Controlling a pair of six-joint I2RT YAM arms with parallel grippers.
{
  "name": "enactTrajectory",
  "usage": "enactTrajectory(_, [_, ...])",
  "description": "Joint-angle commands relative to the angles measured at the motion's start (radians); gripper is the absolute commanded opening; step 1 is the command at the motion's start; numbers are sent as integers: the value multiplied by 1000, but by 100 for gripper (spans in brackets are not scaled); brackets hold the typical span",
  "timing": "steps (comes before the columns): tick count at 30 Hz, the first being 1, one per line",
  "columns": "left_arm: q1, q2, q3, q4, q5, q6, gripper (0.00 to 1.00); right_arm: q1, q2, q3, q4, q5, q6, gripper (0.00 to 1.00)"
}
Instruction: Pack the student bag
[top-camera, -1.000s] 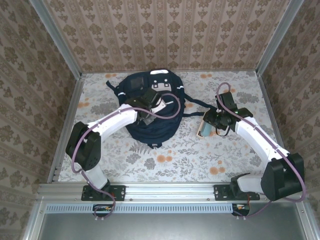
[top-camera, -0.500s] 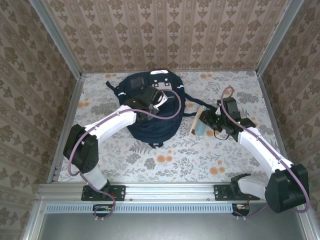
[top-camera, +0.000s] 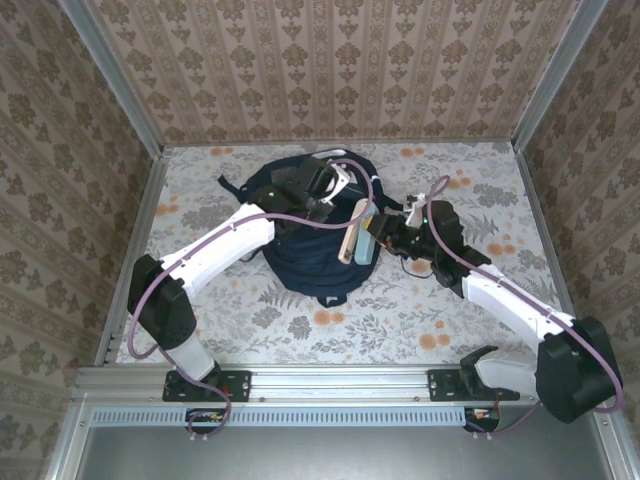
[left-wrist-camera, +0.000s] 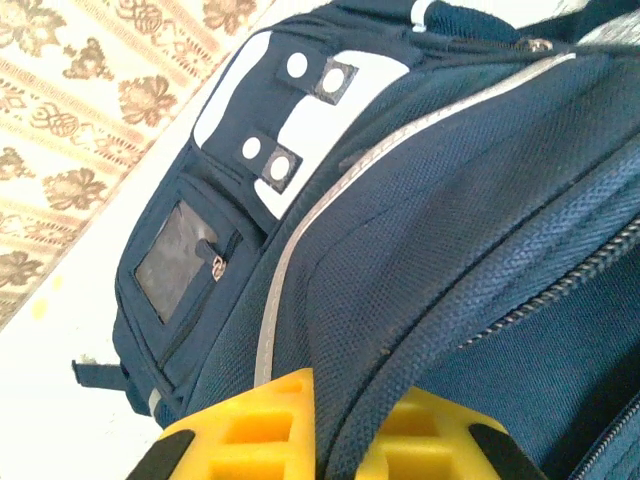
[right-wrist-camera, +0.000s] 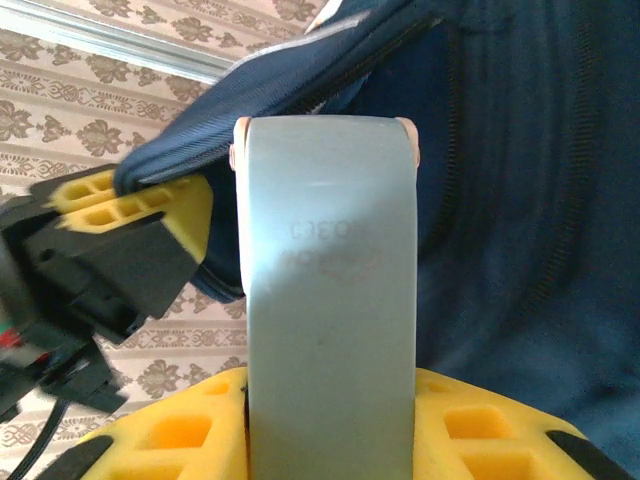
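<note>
Student bag (top-camera: 305, 255): navy, lying at the middle of the bench (top-camera: 250, 315), toward the back wall
Bag front: white stripe, grey-white patches and a small clear pocket face the left wrist camera
Left end effector (left-wrist-camera: 335, 445): clenched on a fold of the bag's fabric beside a zip, at the bag's far end; its yellow fingers (left-wrist-camera: 250, 435) are cut off by the lower edge
Right end effector (right-wrist-camera: 330, 435): grasping a grey slab (right-wrist-camera: 330, 290), held on edge at the bag's right side, against the lifted fabric
Hidden: the bag's far half sits under the left arm (top-camera: 230, 240) and both end effectors; inside the opening cannot be made out
Hard to read: faint lettering on the slab
Around: purple cable (top-camera: 345, 215) looping over the bag, a dark strap (top-camera: 228, 182) trailing left, patterned walls
</note>
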Motion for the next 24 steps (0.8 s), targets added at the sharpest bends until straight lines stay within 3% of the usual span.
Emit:
enactTrajectory(1, [-31, 7, 125, 89, 61, -60, 5, 10, 40, 49, 116, -14, 90, 27])
enactTrajectory(15, [-65, 109, 252, 51, 96, -129, 5, 24, 176, 78, 222, 294, 340, 27])
enactTrajectory(21, [-63, 131, 294, 25, 103, -156, 5, 52, 352, 184, 271, 384, 367, 27])
enactTrajectory(22, [-62, 132, 296, 23, 104, -157, 5, 52, 382, 204, 280, 377, 372, 28])
enactTrajectory(24, [-59, 132, 298, 17, 101, -162, 5, 51, 424, 232, 291, 338, 369, 40])
